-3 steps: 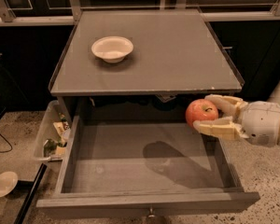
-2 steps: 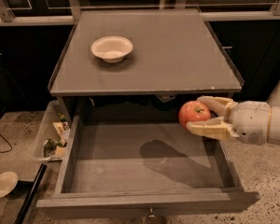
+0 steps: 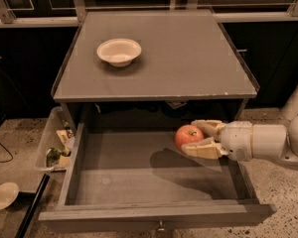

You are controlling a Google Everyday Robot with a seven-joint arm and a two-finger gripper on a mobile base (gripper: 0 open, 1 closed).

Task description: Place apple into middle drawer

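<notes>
Only one camera view here, so here's the lot: the middle drawer [image 3: 120, 171] is pulled all the way out from under the grey cabinet top [image 3: 188, 58], and its floor is bare, so the drop-off spot is ready. The gripper [image 3: 192, 138] comes in from the right side on a fat white arm [image 3: 260, 142], and its two tan fingers [image 3: 204, 149] are clamped on the apple [image 3: 187, 134], one above and one below, a side pinch that leaves the underside of the fruit clear for setting down. The apple hangs over the right rear part of the drawer, inside its walls. Going by the big dark shadow [image 3: 174, 163] on the drawer floor off to the left of it, I'd say it's up in the air and not resting on the wood yet. So my read is the carry part is basically done, and what's left is to lower it and let go. Dropping it from up there could let it roll around, since it's round and the floor is flat. The knob [image 3: 160, 226] is on the front panel, right at the bottom edge of the shot. The white bowl [image 3: 118, 51] sits on the cabinet top, well away from the action. On the left, the clear plastic bin [image 3: 42, 150] of clutter is tucked against the drawer's outer wall, and a small pale dish [image 3: 3, 195] lies on the floor further left.
</notes>
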